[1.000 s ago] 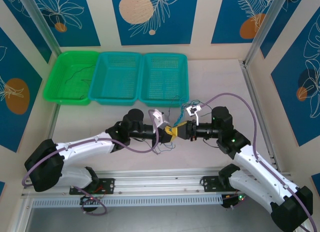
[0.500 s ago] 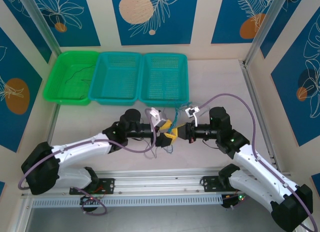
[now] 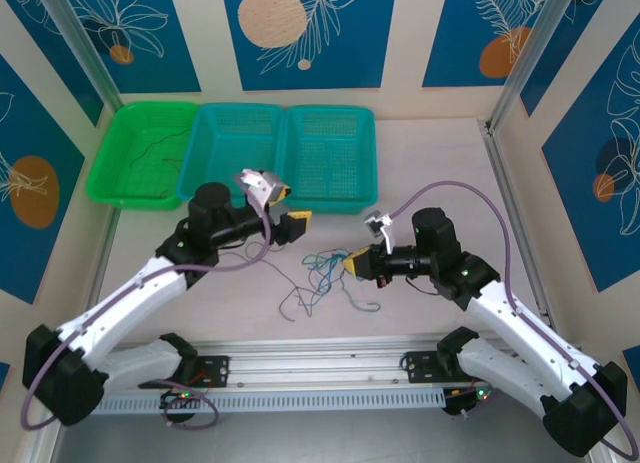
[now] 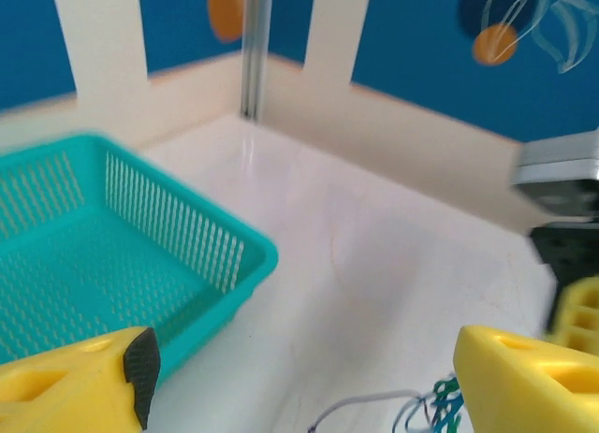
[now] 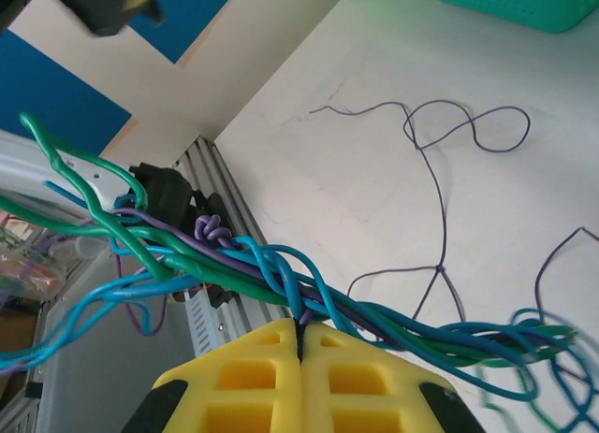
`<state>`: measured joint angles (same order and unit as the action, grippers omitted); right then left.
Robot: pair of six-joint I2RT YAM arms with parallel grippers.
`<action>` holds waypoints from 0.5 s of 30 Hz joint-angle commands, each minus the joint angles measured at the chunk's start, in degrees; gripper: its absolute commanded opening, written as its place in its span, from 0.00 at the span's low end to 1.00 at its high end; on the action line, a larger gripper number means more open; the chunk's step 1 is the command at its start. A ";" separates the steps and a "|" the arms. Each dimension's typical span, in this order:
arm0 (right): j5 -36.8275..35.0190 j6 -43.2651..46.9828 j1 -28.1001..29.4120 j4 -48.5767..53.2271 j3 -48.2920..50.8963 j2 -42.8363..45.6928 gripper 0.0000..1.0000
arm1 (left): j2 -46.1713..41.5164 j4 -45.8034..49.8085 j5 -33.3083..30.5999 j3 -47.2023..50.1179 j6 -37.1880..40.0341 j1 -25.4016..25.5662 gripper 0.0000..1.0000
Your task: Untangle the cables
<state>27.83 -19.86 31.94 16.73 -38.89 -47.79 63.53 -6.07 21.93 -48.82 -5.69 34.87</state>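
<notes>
Teal plastic is forming two mesh baskets (image 3: 235, 153) that are sitting side by side along the far part of the table (image 3: 440, 183). A green basket (image 3: 140, 153) is touching them on the left and holding a thin dark wire (image 3: 150, 148). The left gripper (image 3: 288, 207) is hovering just in front of the teal baskets' near rims, where the two meet. Its yellow fingers (image 4: 75, 391) are standing wide apart and gripping nothing. The right gripper (image 3: 352, 266) is reaching in from the right, well apart from the left one, and is pressing its own yellow fingertips flat together on the cables (image 3: 322, 273). In the right wrist view, blue, green and purple strands are crossing over the closed tips in one tight bundle (image 5: 281, 274). Beyond them a thin purple-grey strand (image 5: 440, 199) is lying in loose loops on the tabletop. Seen from above, the tangle is lying mid-table between the two grippers. It is fanning leftward from the right gripper, so its long axis is running roughly across the table from right to left. Its loose ends are trailing toward the near-left. A lilac cable (image 3: 450, 190) is arching over the right arm. The tabletop is showing pale cream and matte, and an aluminium rail (image 3: 320, 368) is running along its near edge by the arm bases. Cream walls with blue panels (image 3: 300, 33), bearing white leaf outlines and orange circles, are enclosing the space.
</notes>
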 commanded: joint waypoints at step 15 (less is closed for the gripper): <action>-0.56 -7.99 1.34 -11.15 9.49 2.72 0.00 | 17.09 -7.98 11.75 10.09 -10.45 -0.22 0.90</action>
<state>25.69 -24.03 32.64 10.74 -33.34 -45.32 78.50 -9.06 28.27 -39.53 -16.62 34.72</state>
